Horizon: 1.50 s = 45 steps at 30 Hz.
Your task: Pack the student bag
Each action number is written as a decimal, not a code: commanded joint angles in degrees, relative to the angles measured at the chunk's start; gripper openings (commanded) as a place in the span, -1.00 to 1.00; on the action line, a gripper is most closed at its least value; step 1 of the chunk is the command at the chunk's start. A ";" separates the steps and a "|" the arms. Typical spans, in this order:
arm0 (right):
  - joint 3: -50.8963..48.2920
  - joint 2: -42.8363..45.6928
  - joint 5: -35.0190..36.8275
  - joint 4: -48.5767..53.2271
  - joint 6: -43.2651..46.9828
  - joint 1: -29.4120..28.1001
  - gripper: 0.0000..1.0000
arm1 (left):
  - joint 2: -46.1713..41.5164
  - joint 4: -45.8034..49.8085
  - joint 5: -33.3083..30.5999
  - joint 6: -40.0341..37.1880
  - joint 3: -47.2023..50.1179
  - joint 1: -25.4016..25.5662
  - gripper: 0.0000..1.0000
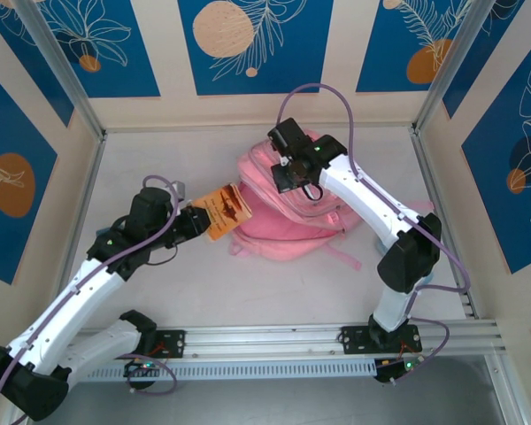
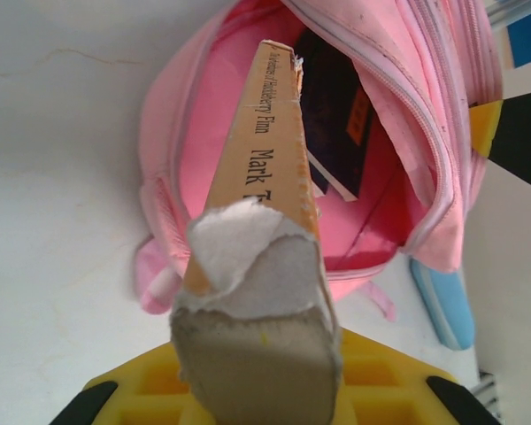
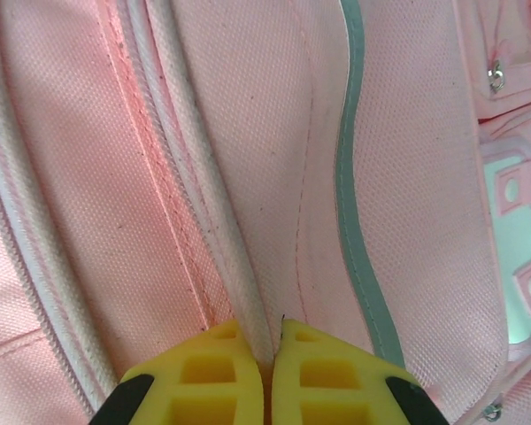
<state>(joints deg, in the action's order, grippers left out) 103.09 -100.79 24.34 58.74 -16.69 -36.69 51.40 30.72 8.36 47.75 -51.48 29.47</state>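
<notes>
The pink student bag (image 1: 288, 221) lies in the middle of the table with its main pocket open toward the left. My left gripper (image 1: 197, 221) is shut on an orange paperback book (image 1: 227, 211) with a torn spine (image 2: 264, 168), its far end pointing into the bag's opening (image 2: 248, 97). A dark book (image 2: 336, 124) lies inside the bag. My right gripper (image 1: 288, 177) sits on the bag's upper side. Its yellow fingers (image 3: 319, 372) are shut on a fold of the bag's piped pink fabric (image 3: 239, 266), beside a pale grey-green strip (image 3: 354, 177).
A light blue case (image 2: 442, 301) lies on the table to the right of the bag. Patterned blue walls and metal posts (image 1: 66, 80) close in the table on three sides, and a metal rail (image 1: 265, 338) runs along the near edge.
</notes>
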 commanded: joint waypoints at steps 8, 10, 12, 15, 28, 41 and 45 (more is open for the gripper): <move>3.19 6.86 -21.75 -7.74 -9.65 3.64 -1.00 | 9.14 -28.68 12.22 15.58 7.72 0.05 -1.00; 2.82 7.59 -24.44 -8.81 -10.31 4.07 -1.00 | 12.08 -33.51 12.81 16.74 7.72 0.40 -1.00; 2.41 8.27 -26.21 -9.46 -10.94 4.37 -1.00 | 14.53 -37.28 13.25 17.65 7.09 0.75 -1.00; 1.15 9.35 -28.55 -10.46 -11.90 4.95 -1.00 | 18.09 -40.26 12.66 17.34 5.86 1.17 -1.00; -3.48 12.25 -34.96 -13.74 -15.35 8.90 -1.00 | 32.34 -45.13 9.77 18.30 -0.85 4.93 -1.00; -5.91 13.51 -37.86 -15.83 -17.94 11.62 -1.00 | 46.88 -48.82 -2.26 23.97 -8.66 10.21 -0.90; -7.08 14.26 -38.06 -16.03 -18.32 12.61 -1.00 | 49.14 -47.42 -3.26 24.43 -9.59 10.18 -0.48</move>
<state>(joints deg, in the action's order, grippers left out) 95.74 -91.05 -10.41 47.64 -33.78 -24.91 99.59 -14.83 8.36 70.70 -59.00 39.51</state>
